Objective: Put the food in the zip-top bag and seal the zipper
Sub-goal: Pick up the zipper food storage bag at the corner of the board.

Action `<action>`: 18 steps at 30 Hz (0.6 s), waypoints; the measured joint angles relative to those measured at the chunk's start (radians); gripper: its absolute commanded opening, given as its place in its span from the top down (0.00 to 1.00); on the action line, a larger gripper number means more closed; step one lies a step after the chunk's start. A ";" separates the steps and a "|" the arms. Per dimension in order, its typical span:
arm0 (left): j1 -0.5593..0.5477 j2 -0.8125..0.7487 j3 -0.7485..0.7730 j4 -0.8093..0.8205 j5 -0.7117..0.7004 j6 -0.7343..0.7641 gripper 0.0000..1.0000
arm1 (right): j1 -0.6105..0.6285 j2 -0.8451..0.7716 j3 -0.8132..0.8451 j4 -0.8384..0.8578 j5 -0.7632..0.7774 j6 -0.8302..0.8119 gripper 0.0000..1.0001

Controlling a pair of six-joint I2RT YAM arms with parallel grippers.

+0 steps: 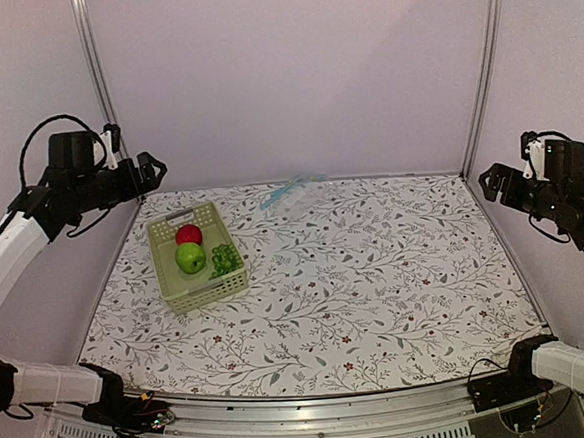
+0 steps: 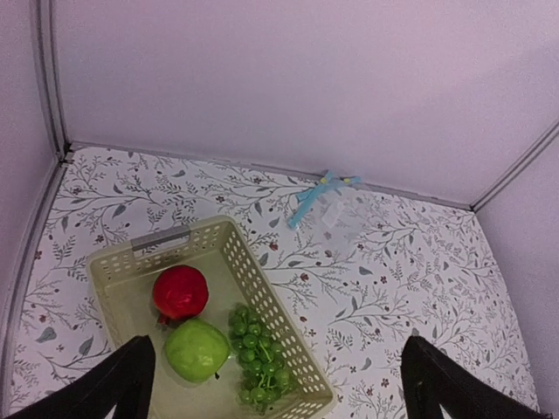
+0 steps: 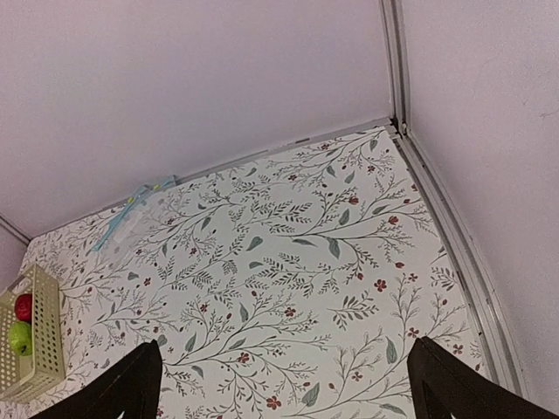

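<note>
Both arms are lifted above the counter (image 1: pixel 378 303) and hold nothing. The left gripper (image 1: pixel 154 170) hangs in the air above the left far corner of the basket (image 1: pixel 213 293), and its fingers (image 2: pixel 122 384) stand wide apart. The right gripper (image 1: pixel 491 180) hangs well to the right of the basket, also spread wide.

The pale green basket stands on the left part of the counter. In its nearer part lies the green apple (image 1: pixel 190 257), with a bunch of green grapes (image 1: pixel 225 259) just at its right. The red apple (image 1: pixel 188 234) lies behind the green one and touches it.

Beyond the basket, to its right and near the back wall, the zip-top bag (image 1: pixel 298 191) lies flat on the counter, well apart from the basket. Its light blue zipper (image 1: pixel 274 197) is on the side that looks toward the basket.
</note>
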State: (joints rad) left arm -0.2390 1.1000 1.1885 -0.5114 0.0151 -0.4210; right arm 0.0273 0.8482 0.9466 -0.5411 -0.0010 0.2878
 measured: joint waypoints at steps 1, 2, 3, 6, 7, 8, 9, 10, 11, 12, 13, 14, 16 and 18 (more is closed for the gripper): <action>-0.035 0.042 0.021 0.010 -0.001 -0.001 0.01 | 0.015 0.000 0.000 0.000 -0.012 -0.001 0.01; -0.064 0.080 0.040 0.019 -0.002 -0.003 0.01 | 0.024 0.002 0.000 0.000 -0.019 -0.001 0.01; -0.087 0.117 0.056 0.028 -0.002 -0.003 0.01 | 0.035 0.003 0.000 0.001 -0.029 -0.001 0.01; -0.160 0.260 0.134 0.050 -0.021 -0.004 0.02 | 0.063 0.013 0.000 0.003 -0.043 0.000 0.01; -0.182 0.317 0.171 0.055 -0.028 -0.003 0.03 | 0.069 0.017 0.000 0.004 -0.047 0.000 0.01; -0.197 0.362 0.196 0.063 -0.033 -0.003 0.03 | 0.075 0.021 -0.002 0.008 -0.052 0.000 0.01; -0.215 0.418 0.234 0.065 -0.039 -0.002 0.04 | 0.080 0.025 -0.002 0.010 -0.058 0.000 0.01; -0.229 0.463 0.263 0.068 -0.043 0.000 0.04 | 0.084 0.029 -0.002 0.011 -0.062 0.000 0.01; -0.243 0.521 0.306 0.069 -0.050 0.002 0.04 | 0.087 0.032 -0.002 0.014 -0.065 0.000 0.01; -0.257 0.579 0.346 0.076 -0.055 0.003 0.04 | 0.090 0.033 -0.003 0.017 -0.067 0.000 0.01; -0.268 0.631 0.382 0.080 -0.060 0.004 0.04 | 0.091 0.035 -0.004 0.019 -0.070 0.001 0.01; -0.277 0.681 0.420 0.080 -0.065 0.004 0.04 | 0.093 0.035 -0.006 0.023 -0.074 0.002 0.01; -0.286 0.781 0.498 0.075 -0.074 0.002 0.05 | 0.097 0.035 -0.012 0.034 -0.082 0.003 0.01; -0.289 0.903 0.613 0.060 -0.089 0.000 0.07 | 0.101 0.035 -0.018 0.041 -0.087 0.003 0.01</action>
State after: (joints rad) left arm -0.5278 2.0026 1.8019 -0.4511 -0.0734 -0.4210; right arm 0.1284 0.8837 0.9283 -0.4999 -0.0875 0.2909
